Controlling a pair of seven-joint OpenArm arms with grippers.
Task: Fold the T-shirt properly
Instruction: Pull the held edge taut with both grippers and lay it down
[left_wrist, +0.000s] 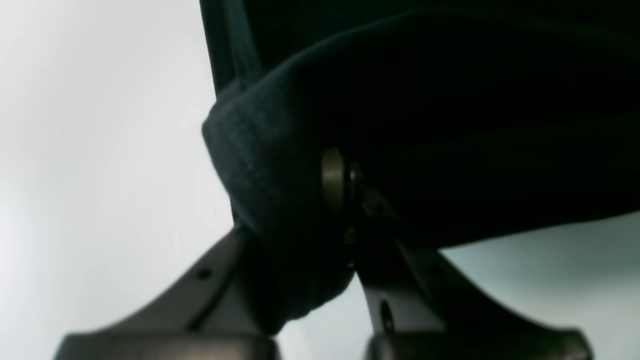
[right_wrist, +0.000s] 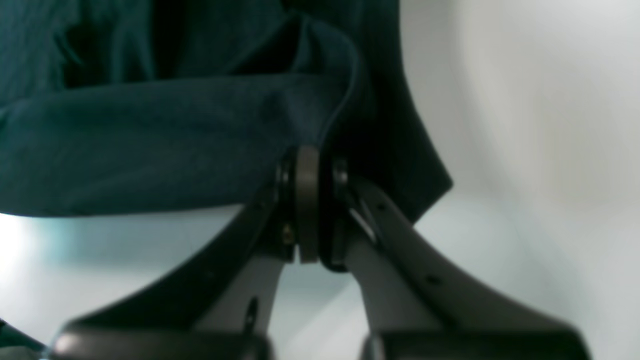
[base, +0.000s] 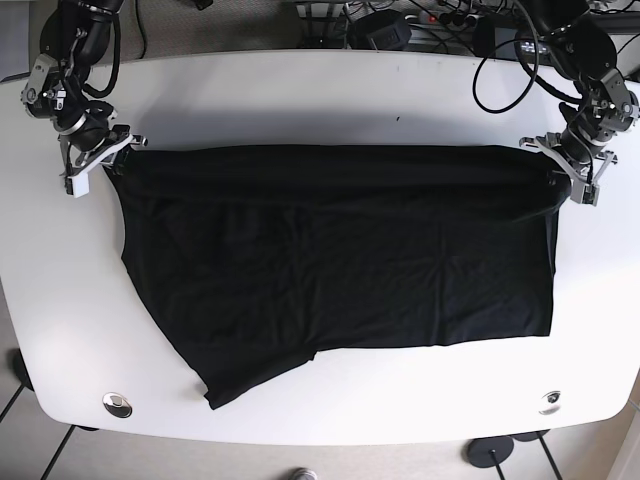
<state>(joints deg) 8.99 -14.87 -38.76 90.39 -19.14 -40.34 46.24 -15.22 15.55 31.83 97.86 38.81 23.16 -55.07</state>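
A dark T-shirt (base: 340, 270) lies spread across the white table (base: 300, 100), its far edge pulled into a straight line between the two arms. My left gripper (base: 556, 180) is shut on the shirt's far right corner; in the left wrist view its fingers (left_wrist: 345, 200) pinch a thick roll of dark cloth (left_wrist: 450, 125). At the far left corner my right gripper (base: 112, 165) is shut on the fabric. The right wrist view shows its pads (right_wrist: 306, 210) clamping a folded teal-dark edge (right_wrist: 150, 140). The near left corner trails toward the front edge.
Cables and dark boxes (base: 400, 25) sit behind the table's far edge. Two round metal fittings (base: 117, 404) (base: 549, 401) are set in the table near its front corners. Bare white table surface surrounds the shirt on all sides.
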